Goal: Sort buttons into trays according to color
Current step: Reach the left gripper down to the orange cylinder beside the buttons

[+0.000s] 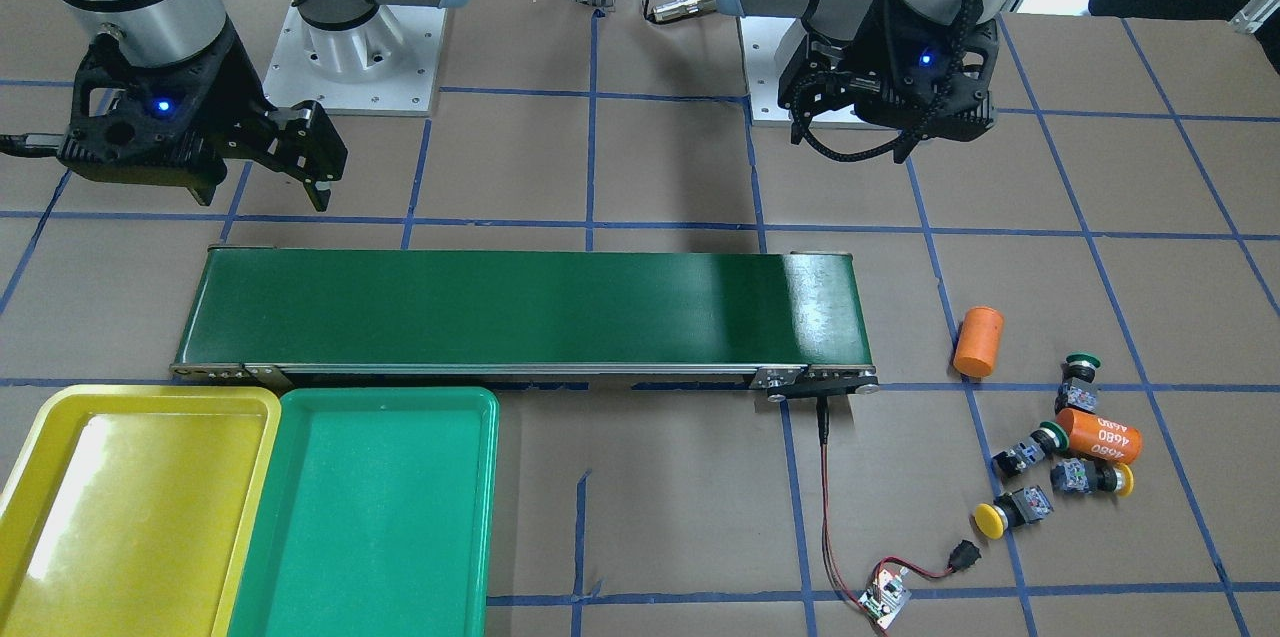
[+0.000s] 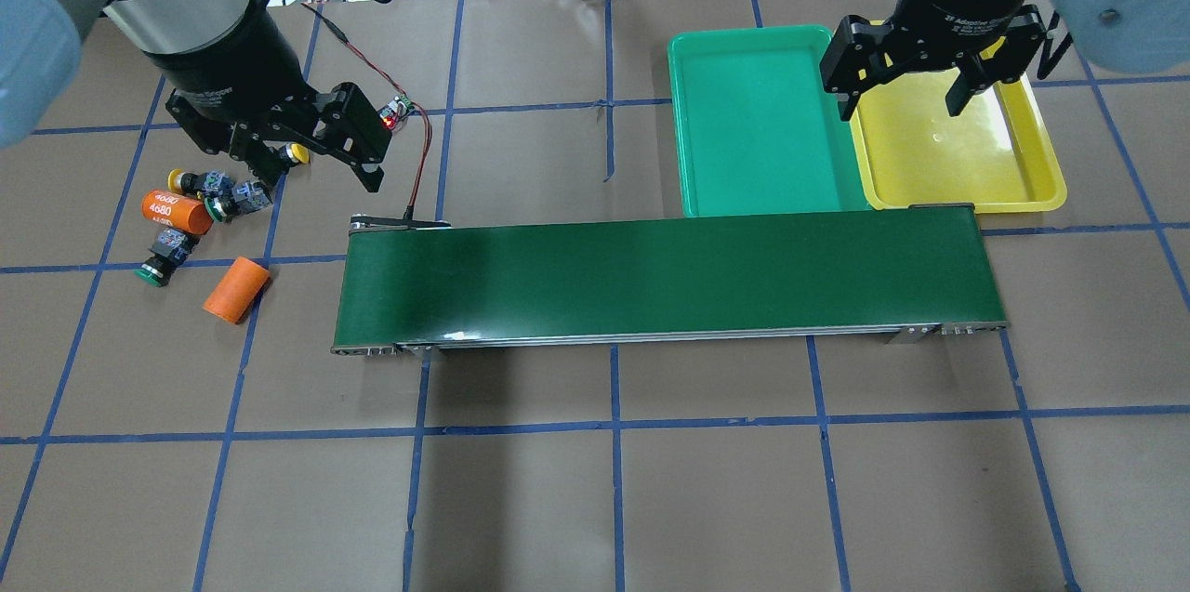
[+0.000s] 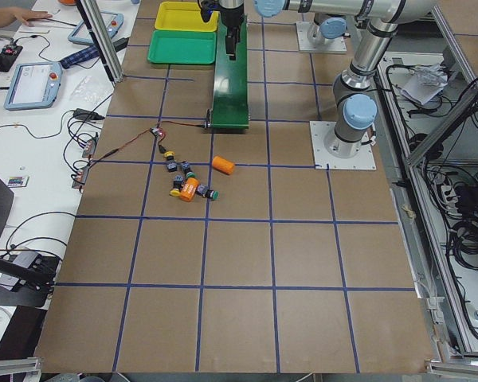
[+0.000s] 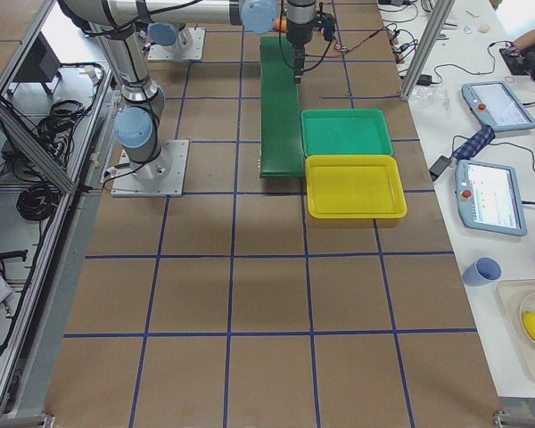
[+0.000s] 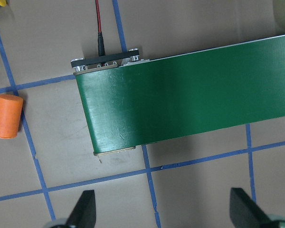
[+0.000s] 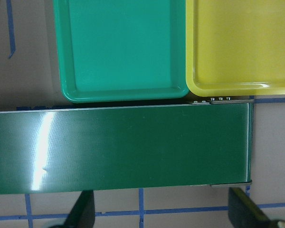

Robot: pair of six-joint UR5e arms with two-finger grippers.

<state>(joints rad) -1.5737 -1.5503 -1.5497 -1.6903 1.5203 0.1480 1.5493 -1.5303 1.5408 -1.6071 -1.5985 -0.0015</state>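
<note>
Lower right of the front view: two yellow buttons (image 1: 1012,509) and two green buttons (image 1: 1032,447) lie among orange cylinders (image 1: 978,341).
Green tray (image 2: 753,127): side by side with the yellow tray (image 2: 967,155), beside the belt (image 2: 651,281).
Left gripper (image 5: 164,213): spread wide, upper left of the overhead view.
Right gripper (image 2: 902,107): spread wide, upper right of the overhead view.

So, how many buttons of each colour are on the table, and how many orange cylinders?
Yellow buttons: 2
Green buttons: 2
Orange cylinders: 2
Total: 6
</note>
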